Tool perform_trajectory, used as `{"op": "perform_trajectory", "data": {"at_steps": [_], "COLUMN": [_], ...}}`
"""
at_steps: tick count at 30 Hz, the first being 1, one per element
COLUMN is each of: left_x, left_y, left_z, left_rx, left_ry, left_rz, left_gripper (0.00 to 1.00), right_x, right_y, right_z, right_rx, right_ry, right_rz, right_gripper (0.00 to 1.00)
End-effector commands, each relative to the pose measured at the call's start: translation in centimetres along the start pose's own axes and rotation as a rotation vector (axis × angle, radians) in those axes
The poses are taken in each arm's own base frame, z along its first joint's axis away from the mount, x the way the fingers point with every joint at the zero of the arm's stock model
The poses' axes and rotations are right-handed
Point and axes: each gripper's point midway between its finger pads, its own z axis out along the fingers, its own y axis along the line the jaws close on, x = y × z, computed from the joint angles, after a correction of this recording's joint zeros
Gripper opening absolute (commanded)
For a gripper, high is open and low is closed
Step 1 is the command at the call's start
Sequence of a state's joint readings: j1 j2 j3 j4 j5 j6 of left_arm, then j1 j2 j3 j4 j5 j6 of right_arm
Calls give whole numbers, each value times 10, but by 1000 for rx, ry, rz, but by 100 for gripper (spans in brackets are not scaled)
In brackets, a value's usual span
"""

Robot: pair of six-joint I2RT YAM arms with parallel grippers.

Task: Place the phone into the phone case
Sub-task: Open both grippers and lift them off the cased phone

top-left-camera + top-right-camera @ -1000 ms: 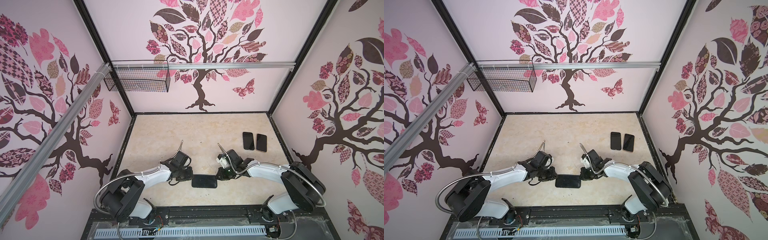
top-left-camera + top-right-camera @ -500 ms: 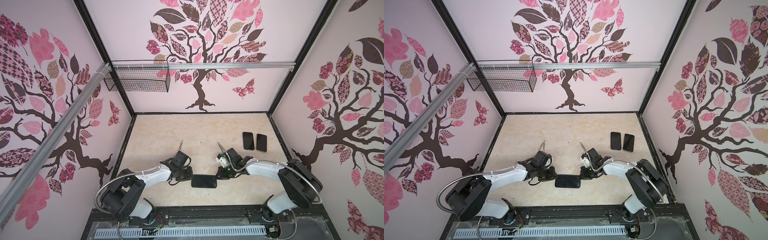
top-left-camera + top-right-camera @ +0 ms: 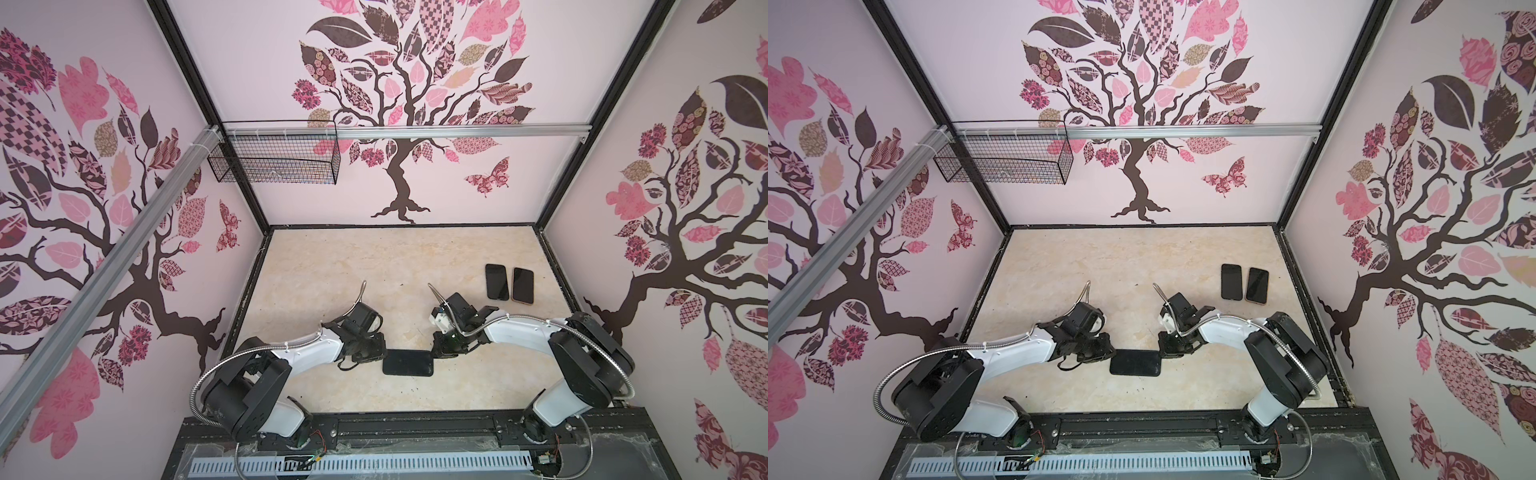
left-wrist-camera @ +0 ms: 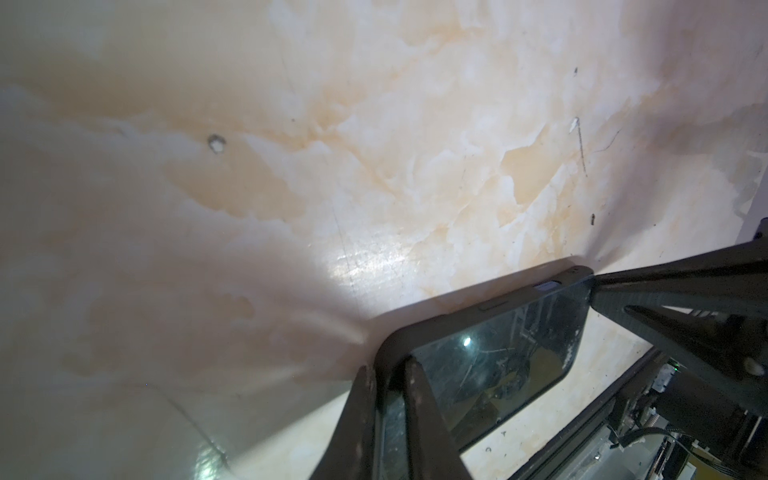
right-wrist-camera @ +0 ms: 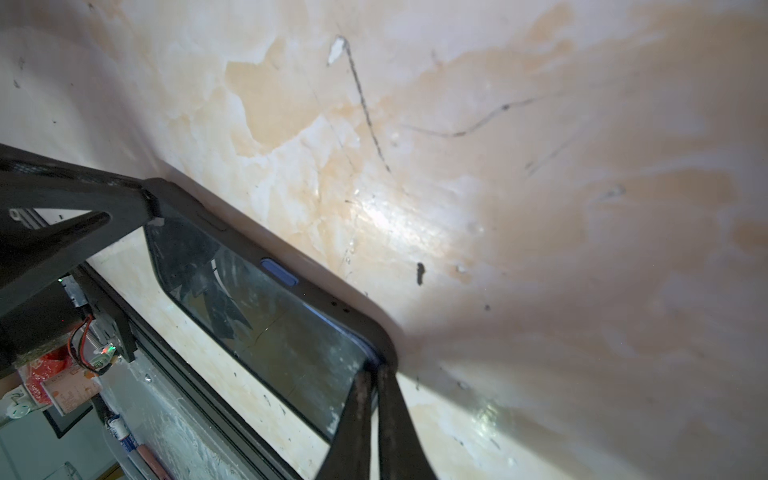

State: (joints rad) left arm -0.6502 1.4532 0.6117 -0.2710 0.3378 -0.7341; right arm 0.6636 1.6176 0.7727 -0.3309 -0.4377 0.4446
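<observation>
The left gripper point(image 3: 384, 356) is clamped on the left short end of the phone case point(image 3: 408, 362). In the left wrist view one of its fingers point(image 4: 428, 415) lies over the glass and the other sits outside the rim. The right gripper point(image 3: 434, 352) is clamped on the rim at the case's far right corner. The phone point(image 5: 266, 328) sits screen-up inside the black case, near the middle of the table's point(image 3: 332, 270) front edge. A dark spare phone point(image 3: 497, 281) and a pink-edged spare phone point(image 3: 523, 285) lie side by side near the right edge.
</observation>
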Motion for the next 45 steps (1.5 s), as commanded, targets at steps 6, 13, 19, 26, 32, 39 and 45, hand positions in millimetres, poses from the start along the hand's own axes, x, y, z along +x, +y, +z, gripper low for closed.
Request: {"op": "perform_trajectory", "data": {"at_steps": [6,13,19,26,32,39,45], "left_x": [8,11,12,12,13,14,18], "left_y": [-20,-16,-13,-13,-11,-8,-2], "left_z": [16,11,9,7,5,3,2], "left_rx": [74,66,54,52,43,39,29], "left_ry": [24,14,9,3,2,-8,-14], "left_rz": [51,38,37,36,38,32,17], "left_gripper": [15,15,15,15,15,15,15], "right_x": [34,24,20,24,22,24,28], "right_y": [-37,-32,-29,-25,-22,-30,-33], "right_z": [56,43,40,49,48,45,46], "right_rx": [197,281,311,330,366,450,467], "right_ry": [99,69,69,86,82,97,111], "right_rz": [-70,-120,-146,-167,-179,-209,-214], "right_gripper": [10,11,11,13,13,13,16]}}
